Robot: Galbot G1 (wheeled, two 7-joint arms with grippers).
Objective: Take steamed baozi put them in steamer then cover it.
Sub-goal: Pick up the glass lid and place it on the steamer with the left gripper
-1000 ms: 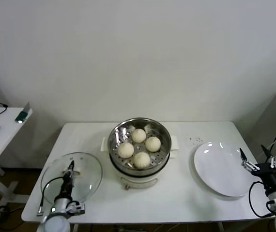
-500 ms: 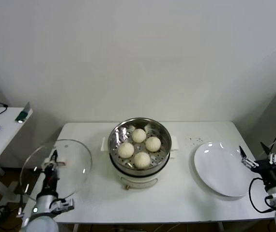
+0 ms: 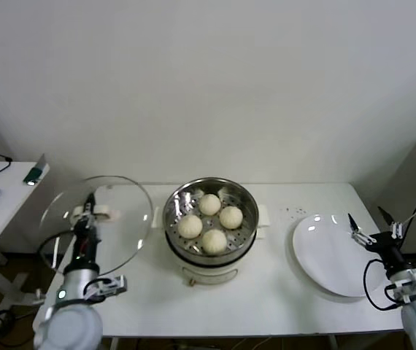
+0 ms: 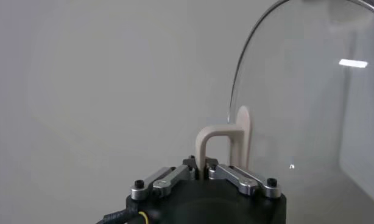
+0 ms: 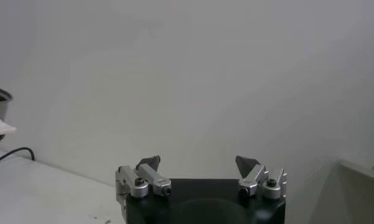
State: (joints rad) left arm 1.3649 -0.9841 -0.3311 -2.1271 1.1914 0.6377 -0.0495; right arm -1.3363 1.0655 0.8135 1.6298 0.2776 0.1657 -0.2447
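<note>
The steel steamer (image 3: pixel 246 200) stands mid-table on its white base, uncovered, with four cream baozi (image 3: pixel 210 204) on its perforated tray. My left gripper (image 3: pixel 90 207) is shut on the white bar handle (image 4: pixel 222 139) of the clear glass cover (image 3: pixel 124 219). It holds the cover tilted up off the table, just left of the steamer. In the left wrist view the glass (image 4: pixel 296 97) fills the side beyond the handle. My right gripper (image 3: pixel 372 228) is open and empty by the table's right edge, over the plate's rim; its fingers (image 5: pixel 149 164) stand wide apart.
A flat white plate (image 3: pixel 325 255) lies at the table's right side. A small side table (image 3: pixel 4 200) with a blue mouse stands to the far left. A white wall runs behind the table.
My left gripper has lifted the cover off the table and carried it up, tilting it. My right gripper moved a little left.
</note>
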